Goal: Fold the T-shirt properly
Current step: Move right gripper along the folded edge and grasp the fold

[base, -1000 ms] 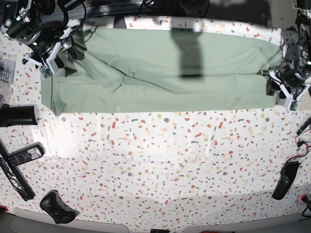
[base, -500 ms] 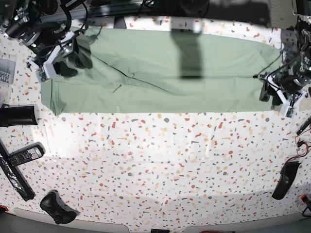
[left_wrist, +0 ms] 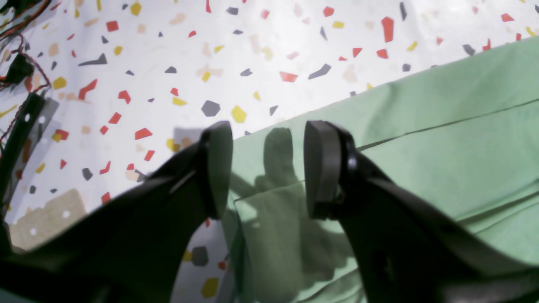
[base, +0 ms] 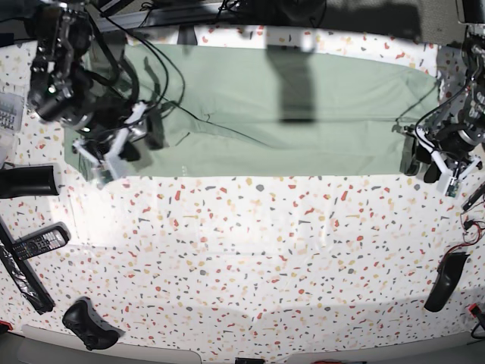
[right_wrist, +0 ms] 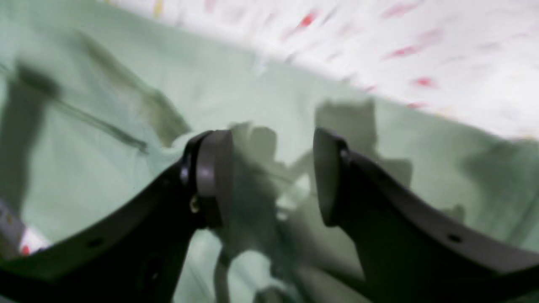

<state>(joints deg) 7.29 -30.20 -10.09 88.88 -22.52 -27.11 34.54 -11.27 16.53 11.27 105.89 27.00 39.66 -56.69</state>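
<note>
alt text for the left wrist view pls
The left end effector hangs open over a corner of the pale green T-shirt, its two dark fingers apart with nothing between them. The shirt lies flat on a white table speckled red, yellow and grey.

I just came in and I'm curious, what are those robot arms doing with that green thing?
Two robot arms are folding a T-shirt spread flat on a speckled table. The left gripper hangs open over one corner of the shirt. The right gripper is open too, above the other end. Neither one is holding the cloth right now.
</note>
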